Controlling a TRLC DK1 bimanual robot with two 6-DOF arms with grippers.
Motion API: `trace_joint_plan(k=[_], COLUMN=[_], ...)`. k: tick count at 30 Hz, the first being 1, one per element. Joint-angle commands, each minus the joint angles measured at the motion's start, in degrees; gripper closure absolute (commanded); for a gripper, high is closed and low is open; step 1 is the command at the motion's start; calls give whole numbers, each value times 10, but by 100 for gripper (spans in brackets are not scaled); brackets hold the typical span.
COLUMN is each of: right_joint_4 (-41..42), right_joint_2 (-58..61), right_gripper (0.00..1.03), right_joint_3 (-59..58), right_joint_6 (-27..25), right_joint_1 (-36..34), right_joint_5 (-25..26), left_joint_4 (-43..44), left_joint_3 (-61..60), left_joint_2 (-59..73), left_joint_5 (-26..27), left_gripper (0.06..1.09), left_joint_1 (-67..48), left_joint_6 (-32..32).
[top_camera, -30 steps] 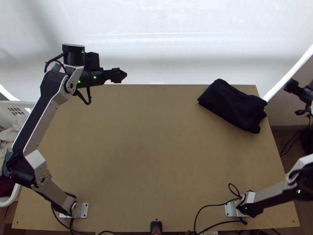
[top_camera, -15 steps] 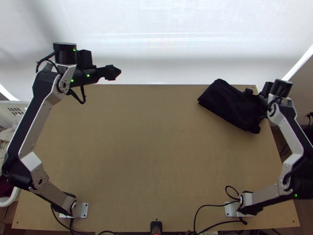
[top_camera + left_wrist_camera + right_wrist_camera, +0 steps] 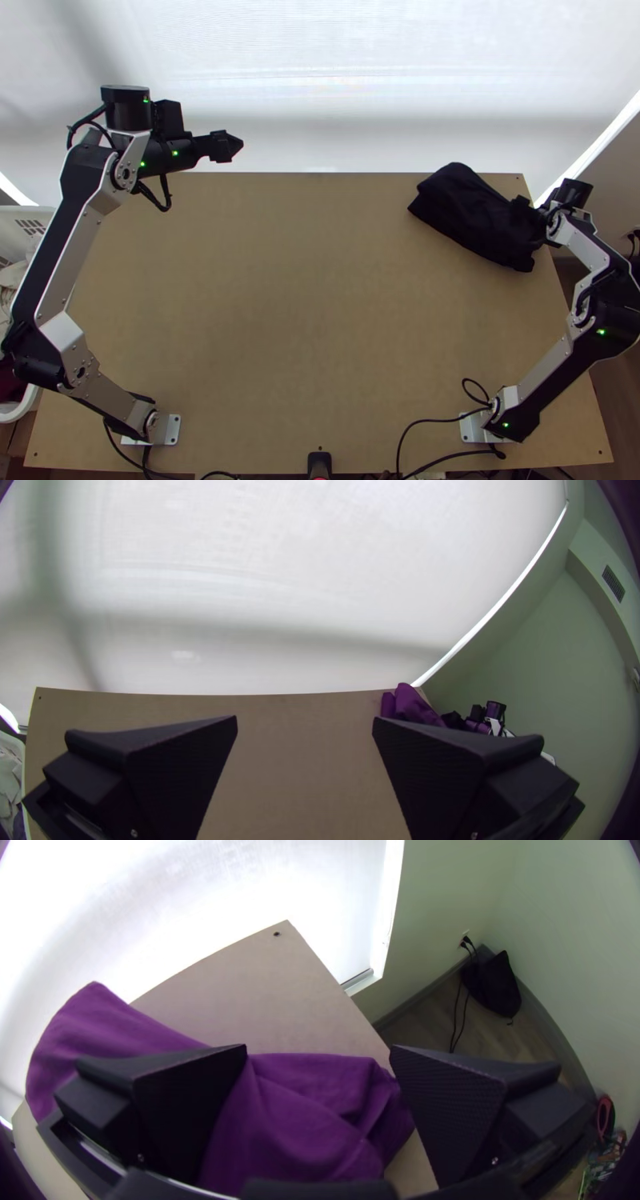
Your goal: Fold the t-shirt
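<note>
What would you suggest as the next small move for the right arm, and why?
I would probably ease the right gripper closed on the t-shirt. Its fingers stand open with the dark, bundled cloth showing between them, and the bundle lies at the right edge of the table, so a light grip might let it be drawn inward for neatening.
</note>
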Motion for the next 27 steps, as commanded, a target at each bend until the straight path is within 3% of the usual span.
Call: trace_joint_plan(k=[1,15,27], right_joint_4=[7,87,73], right_joint_2=[-37,-119,-340], right_gripper=[3,3,3], right_joint_3=[10,10,19], right_joint_6=[9,-15,-61], right_joint_1=[3,153,245], right_joint_5=[15,98,100], left_joint_4=[4,23,123], left_joint_3=[-10,0,-70], left_joint_2=[-14,-24,-144], left_joint_5=[1,-2,-155], left_gripper=[10,10,10], left_joint_1=[2,18,45], left_joint_6=[-10,-8,72])
